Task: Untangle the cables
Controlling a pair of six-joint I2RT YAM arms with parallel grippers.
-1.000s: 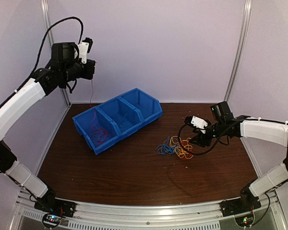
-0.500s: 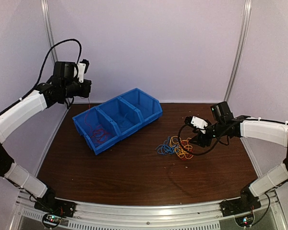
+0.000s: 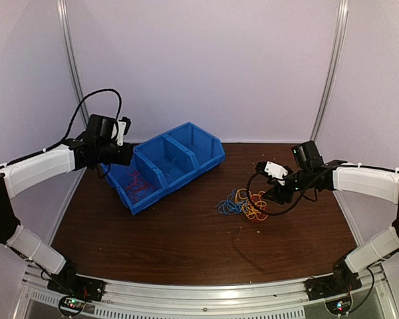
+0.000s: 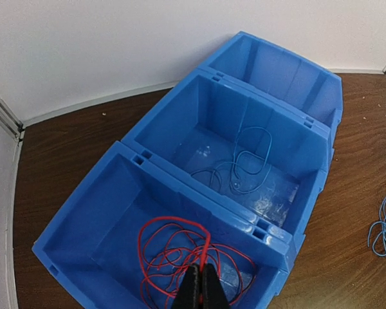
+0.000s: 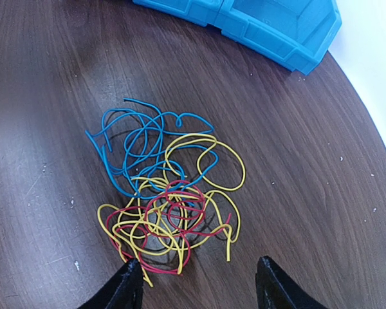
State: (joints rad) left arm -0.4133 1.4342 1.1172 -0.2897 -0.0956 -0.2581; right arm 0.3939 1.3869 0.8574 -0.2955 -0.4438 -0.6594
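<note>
Nearest the arm bases, on the bare desk point(image 3: 186, 246), lay the tangled pile point(image 5: 170, 193) of cables: blue, yellow & red loops. The blue strands splayed to one side, and red/yellow were wound tight in the middle. The right end effector point(image 5: 196, 286) hung just over the pile's near edge, jaws partway apart, gripping nothing. By the look of them the wires were v. light, soft & springy, and far thinner than a finger pad. They'd prob. slip from a loose pinch and drag their neighbours along. The best hold was likely a free loop at the pile's rim, e.g. an outer blue arc or the big yellow loop, not the dense core. Well apart from the pile, further back, stood the blue bin point(image 4: 289, 64) w/ three compartments. Over the nearest one the left end effector point(image 4: 201, 290) was pinched fully closed on a strand of the red cable point(image 4: 174, 248), whose coils lay on that compartment's floor. The middle compartment held a blue cable point(image 4: 248, 158), and the far one showed no wire. As for views, the top cam gave both arms and the gap between pile & bin, but blue on blue was barely legible there and the pinch was hidden. The left wrist cam showed the pinch itself and the bin's contents. Only the right wrist cam laid out which strand crossed which in the pile, w/ just a corner of the bin in view.
</note>
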